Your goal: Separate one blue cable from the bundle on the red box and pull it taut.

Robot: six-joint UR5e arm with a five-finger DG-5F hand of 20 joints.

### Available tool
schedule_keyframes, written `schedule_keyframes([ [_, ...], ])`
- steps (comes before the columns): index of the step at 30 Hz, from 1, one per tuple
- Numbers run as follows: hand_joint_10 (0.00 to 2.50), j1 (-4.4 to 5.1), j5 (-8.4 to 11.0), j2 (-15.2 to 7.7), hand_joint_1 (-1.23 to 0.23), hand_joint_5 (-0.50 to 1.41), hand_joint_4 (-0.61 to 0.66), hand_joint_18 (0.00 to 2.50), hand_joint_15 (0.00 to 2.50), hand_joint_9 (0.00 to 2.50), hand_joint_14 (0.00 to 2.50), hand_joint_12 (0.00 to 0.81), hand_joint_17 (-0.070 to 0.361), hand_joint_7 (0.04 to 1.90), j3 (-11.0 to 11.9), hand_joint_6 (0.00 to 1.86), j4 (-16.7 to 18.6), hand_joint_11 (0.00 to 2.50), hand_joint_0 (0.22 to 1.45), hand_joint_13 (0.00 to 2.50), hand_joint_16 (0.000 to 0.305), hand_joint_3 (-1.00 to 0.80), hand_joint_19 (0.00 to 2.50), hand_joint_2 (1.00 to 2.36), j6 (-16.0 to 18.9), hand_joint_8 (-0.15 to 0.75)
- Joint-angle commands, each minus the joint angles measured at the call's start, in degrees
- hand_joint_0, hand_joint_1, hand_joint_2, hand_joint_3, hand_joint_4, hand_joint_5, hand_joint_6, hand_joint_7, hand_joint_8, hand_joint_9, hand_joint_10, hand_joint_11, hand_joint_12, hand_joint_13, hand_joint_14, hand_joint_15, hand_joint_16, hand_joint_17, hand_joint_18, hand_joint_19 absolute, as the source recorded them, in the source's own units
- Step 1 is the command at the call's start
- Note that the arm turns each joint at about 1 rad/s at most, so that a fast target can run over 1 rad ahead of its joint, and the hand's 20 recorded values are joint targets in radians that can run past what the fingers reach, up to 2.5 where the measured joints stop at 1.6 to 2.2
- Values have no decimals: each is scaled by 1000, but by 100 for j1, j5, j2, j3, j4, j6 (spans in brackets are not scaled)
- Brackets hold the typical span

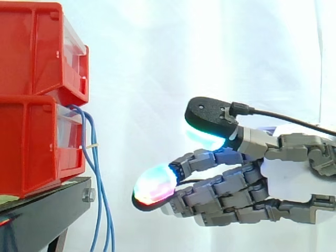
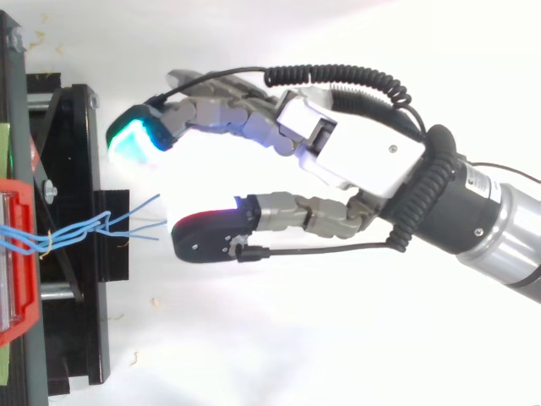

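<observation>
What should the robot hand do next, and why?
Probably ease the robot hand toward the blue cables. They hang from the red bins, and a clear gap separates them from its fingertips. Its fingers are open and hold nothing, so it likely has to cross that gap before it can pick out one cable.

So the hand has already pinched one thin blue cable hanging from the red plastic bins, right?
No: the hand is open and clear of the thin blue cables, which do hang from the red plastic bins. The side view shows the gap.
</observation>
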Motion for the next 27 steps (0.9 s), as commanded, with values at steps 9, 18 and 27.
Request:
schedule_keyframes([
  [9, 2, -160, -462, -709, -423, -207, 219, 0, 22, 413, 0, 346, 100, 722, 605, 502, 28, 94, 499, 184, 44, -480, 93, 1002, 525, 250],
  [18, 3, -222, -532, -911, -422, -206, 221, 0, 23, 413, 1, 346, 100, 723, 868, 502, -78, 94, 500, 186, 44, -480, 94, 1002, 358, 249],
  [27, 2, -178, -673, -1175, -423, -203, 227, 0, 27, 421, 0, 346, 99, 732, 1044, 502, 388, 97, 501, 192, 44, -479, 99, 1002, 182, 251],
])
